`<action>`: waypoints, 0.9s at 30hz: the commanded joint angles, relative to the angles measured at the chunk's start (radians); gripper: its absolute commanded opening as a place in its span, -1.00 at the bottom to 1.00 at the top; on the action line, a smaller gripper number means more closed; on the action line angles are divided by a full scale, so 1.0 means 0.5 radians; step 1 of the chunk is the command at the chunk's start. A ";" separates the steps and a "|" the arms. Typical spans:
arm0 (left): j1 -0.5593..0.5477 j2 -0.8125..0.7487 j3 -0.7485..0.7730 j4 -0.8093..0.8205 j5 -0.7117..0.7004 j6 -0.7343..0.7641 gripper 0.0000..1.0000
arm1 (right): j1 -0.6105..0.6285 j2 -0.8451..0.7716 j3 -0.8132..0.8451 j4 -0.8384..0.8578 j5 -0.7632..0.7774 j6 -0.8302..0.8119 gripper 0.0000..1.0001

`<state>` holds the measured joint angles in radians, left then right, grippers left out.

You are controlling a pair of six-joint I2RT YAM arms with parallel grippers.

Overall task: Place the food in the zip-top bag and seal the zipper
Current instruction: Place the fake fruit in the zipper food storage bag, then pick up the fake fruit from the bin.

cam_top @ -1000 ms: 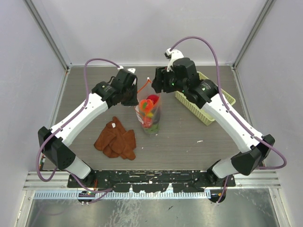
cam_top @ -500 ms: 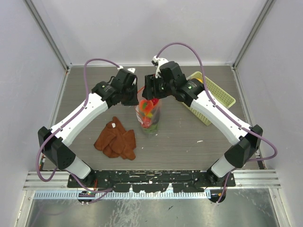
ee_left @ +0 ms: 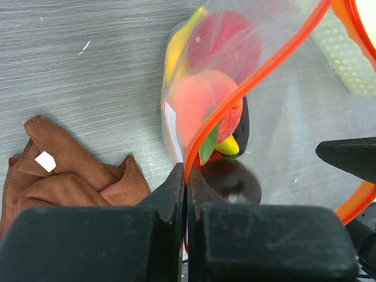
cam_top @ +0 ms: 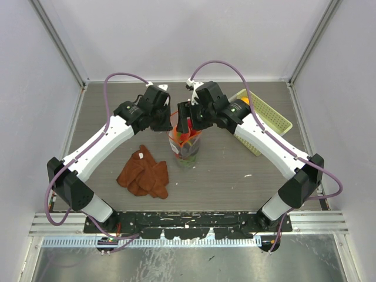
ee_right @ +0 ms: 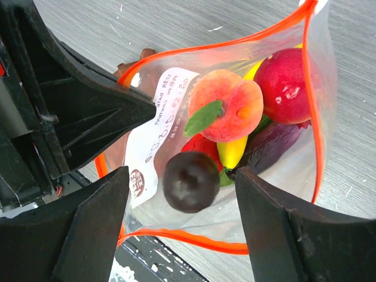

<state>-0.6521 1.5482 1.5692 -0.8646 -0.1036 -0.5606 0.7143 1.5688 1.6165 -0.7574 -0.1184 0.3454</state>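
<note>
Between the spread fingers of your right pincer, the dark purple piece is inside the zip-top bag. Your left pincer clamps the zipper beside it. Loading isn't done yet; next, fetch another piece from the basket.

Left hand and right hand flank the upright zip-top bag's mouth.

Zip-top bag upright on desk, centre. Cloth on desk, left of bag, nearer arm bases. Basket on desk, right of bag, further back, partly under right arm. Left hand at bag's left rim, on zipper. Right hand over bag mouth. Inside bag: peach beside apple, banana beneath peach, round fruit uppermost.
</note>
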 commanded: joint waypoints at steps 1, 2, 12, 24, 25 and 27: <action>0.013 -0.008 0.091 0.070 0.010 0.001 -1.00 | 0.013 -0.072 0.038 -0.020 -0.054 -0.042 0.56; 0.011 -0.007 0.092 0.071 0.011 0.001 -1.00 | 0.012 -0.075 0.047 -0.026 -0.043 -0.045 0.57; 0.011 -0.017 0.090 0.071 -0.012 0.016 -1.00 | -0.066 -0.103 0.234 -0.148 0.113 -0.089 0.61; 0.013 -0.026 0.091 0.041 -0.078 0.035 -1.00 | -0.491 -0.205 0.122 -0.135 0.123 -0.112 0.72; 0.013 -0.026 0.092 0.039 -0.078 0.038 -1.00 | -0.545 -0.214 0.080 -0.102 0.126 -0.102 0.73; 0.013 -0.026 0.092 0.035 -0.078 0.040 -1.00 | -0.665 -0.230 -0.007 -0.025 0.128 -0.090 0.74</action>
<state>-0.6521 1.5486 1.5692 -0.8658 -0.1204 -0.5579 0.4660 1.5024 1.6703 -0.8448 -0.0731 0.3012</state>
